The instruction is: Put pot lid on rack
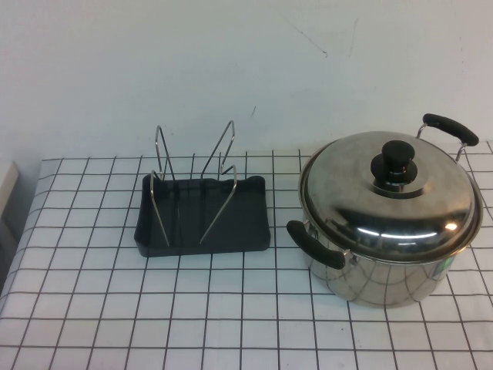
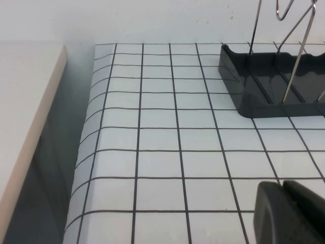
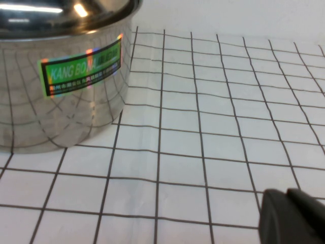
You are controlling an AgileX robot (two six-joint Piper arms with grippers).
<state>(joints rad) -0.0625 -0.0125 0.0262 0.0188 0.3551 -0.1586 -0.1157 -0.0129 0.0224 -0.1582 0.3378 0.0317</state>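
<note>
The shiny domed pot lid (image 1: 362, 185) with its black knob (image 1: 396, 159) sits on the steel pot (image 1: 385, 277) at the right of the table. The black rack (image 1: 204, 227) with silver wire uprights stands left of the pot; it also shows in the left wrist view (image 2: 264, 86). Neither arm shows in the high view. My left gripper (image 2: 284, 187) hovers over the gridded cloth near the table's left edge, short of the rack, fingers together and empty. My right gripper (image 3: 287, 194) hovers over the cloth beside the pot's wall (image 3: 61, 101), fingers together and empty.
The table has a white cloth with a black grid (image 1: 231, 308). Its left edge drops off beside a pale counter (image 2: 25, 117). A white wall stands behind. The pot has two black handles (image 1: 316, 245).
</note>
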